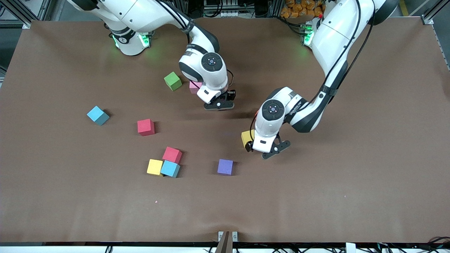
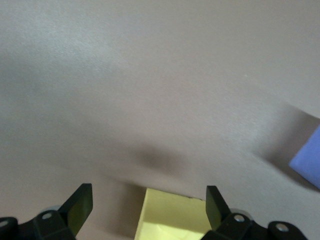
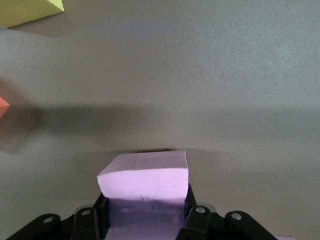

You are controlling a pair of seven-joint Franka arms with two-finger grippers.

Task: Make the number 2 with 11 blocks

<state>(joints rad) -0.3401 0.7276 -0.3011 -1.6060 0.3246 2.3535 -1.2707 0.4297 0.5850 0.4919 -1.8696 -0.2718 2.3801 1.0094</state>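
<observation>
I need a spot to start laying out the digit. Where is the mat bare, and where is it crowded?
Bare: the wide strip of the mat nearer the front camera than the purple cube, and the whole left-arm end. Crowded: the touching yellow, light blue and red cubes, and mid-table, around both claws.

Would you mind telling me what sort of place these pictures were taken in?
Most likely a robotics lab bench. Two white arms are mounted along one edge of a brown-covered table, aluminium framing stands at its corners, and loose foam cubes such as the purple cube and the green cube lie scattered for handling practice.
</observation>
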